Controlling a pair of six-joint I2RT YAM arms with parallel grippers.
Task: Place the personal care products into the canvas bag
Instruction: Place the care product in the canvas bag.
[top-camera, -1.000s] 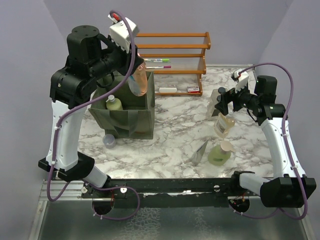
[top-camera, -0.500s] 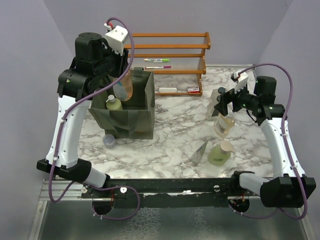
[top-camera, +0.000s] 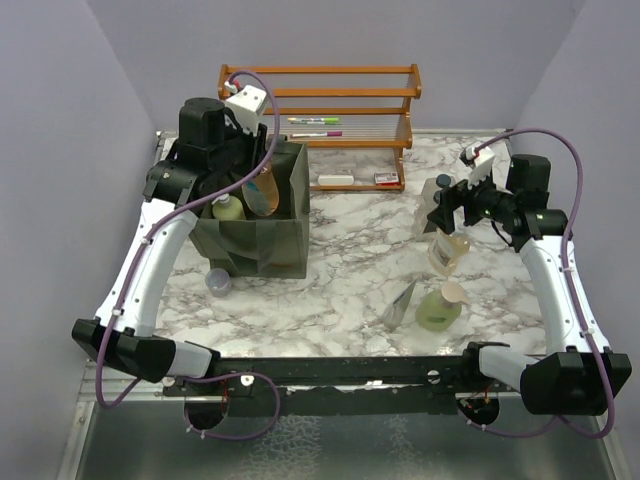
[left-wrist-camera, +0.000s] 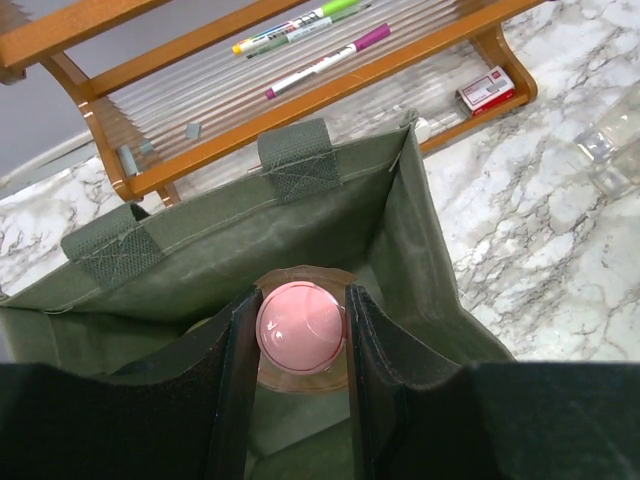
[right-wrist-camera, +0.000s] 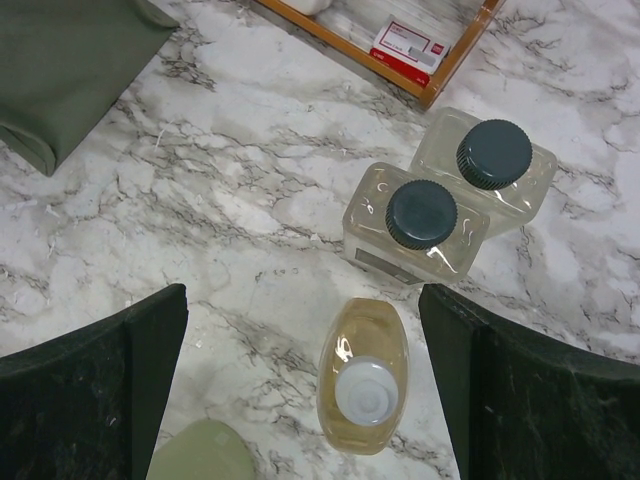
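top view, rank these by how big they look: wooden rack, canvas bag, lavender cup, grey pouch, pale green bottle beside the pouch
1. wooden rack
2. canvas bag
3. pale green bottle and grey pouch: too close to split, and the pouch is seen edge-on
4. lavender cup

left gripper (left-wrist-camera: 300, 303): lowering into the bag, slanting down, clamped on pink-capped bottle (left-wrist-camera: 300, 338) | right gripper (right-wrist-camera: 305, 310): slanting down, jaws spread wide
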